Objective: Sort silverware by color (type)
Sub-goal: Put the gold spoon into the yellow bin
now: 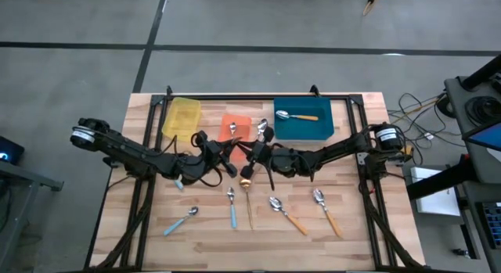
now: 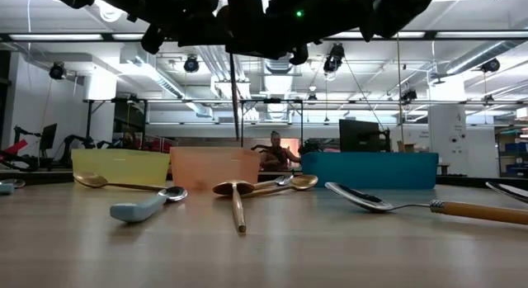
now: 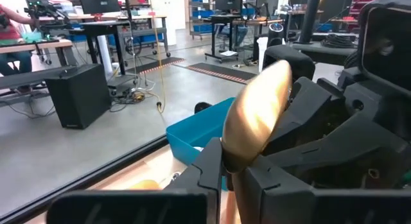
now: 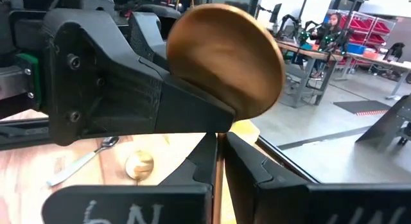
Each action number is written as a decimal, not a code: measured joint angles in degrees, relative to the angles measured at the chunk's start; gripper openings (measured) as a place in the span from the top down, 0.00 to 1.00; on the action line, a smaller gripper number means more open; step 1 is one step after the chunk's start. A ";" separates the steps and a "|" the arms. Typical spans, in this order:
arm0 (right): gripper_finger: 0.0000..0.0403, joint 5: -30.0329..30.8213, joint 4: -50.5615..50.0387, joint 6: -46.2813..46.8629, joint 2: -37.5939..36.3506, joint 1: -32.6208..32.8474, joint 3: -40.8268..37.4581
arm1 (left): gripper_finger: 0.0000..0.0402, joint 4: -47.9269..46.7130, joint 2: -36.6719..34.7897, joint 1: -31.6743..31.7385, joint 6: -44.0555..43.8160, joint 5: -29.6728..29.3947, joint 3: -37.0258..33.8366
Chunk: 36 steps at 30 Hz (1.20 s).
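A thin all-gold spoon (image 3: 257,115) (image 4: 225,57) stands upright above the table's middle, bowl up. Both grippers are shut on it: my left gripper (image 1: 235,167) comes from the left and my right gripper (image 1: 252,157) from the right. In the low view its handle (image 2: 236,98) hangs straight down, clear of the table. Another gold spoon (image 1: 249,199) lies flat on the table just below the grippers. Two blue-handled spoons (image 1: 180,221) (image 1: 232,212) and two orange-handled spoons (image 1: 288,214) (image 1: 327,209) lie flat along the near side. My left gripper pinches the gold spoon's neck (image 3: 232,165) just under the bowl between its two fingers. The fingers lie level, across the spoon. The spoon is upright and lifted clear. My right gripper pinches the thin handle (image 4: 218,176) below the bowl between its two fingers, level, from the opposite side. The left gripper's finger (image 4: 160,108) lies over the neck above the right gripper's hold.
Along the far edge stand a yellow bin (image 1: 182,116), an orange bin (image 1: 235,123) with a spoon in it, and a blue bin (image 1: 313,128) holding an orange-handled spoon (image 1: 297,116). One more spoon (image 1: 262,126) shows between the orange and blue bins.
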 joint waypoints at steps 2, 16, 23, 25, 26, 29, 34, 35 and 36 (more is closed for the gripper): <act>0.97 -0.10 -0.82 1.09 -0.02 0.00 0.14 | 0.99 -0.08 0.00 0.00 0.00 0.06 0.00; 0.78 -0.59 -2.78 2.57 -0.52 0.00 0.15 | 1.00 0.49 -0.02 0.00 -0.68 0.78 -0.02; 0.72 -0.57 -8.16 4.63 -3.09 0.00 0.10 | 1.00 -0.84 -3.41 0.00 0.64 0.49 -0.02; 0.72 -0.55 -11.14 5.18 -4.74 0.00 0.10 | 1.00 -2.73 -5.54 0.04 0.95 0.45 -0.02; 0.72 -0.53 -12.76 5.18 -5.53 0.00 0.10 | 1.00 -4.27 -6.73 0.15 1.02 0.46 -0.02; 0.72 -0.59 -18.80 5.14 -8.71 0.00 0.10 | 1.00 -10.03 -10.96 0.68 1.07 0.44 -0.02; 0.72 -0.99 -30.51 4.03 -13.69 -0.36 0.10 | 1.00 -21.22 -19.33 2.93 -0.14 0.52 -0.02; 0.72 -1.01 -32.35 4.05 -14.34 -0.59 0.10 | 1.00 -23.23 -21.13 3.67 -0.41 0.88 -0.02; 0.72 -1.10 -34.33 4.03 -15.21 -0.92 0.10 | 1.00 -25.05 -22.72 4.58 -0.59 1.28 -0.02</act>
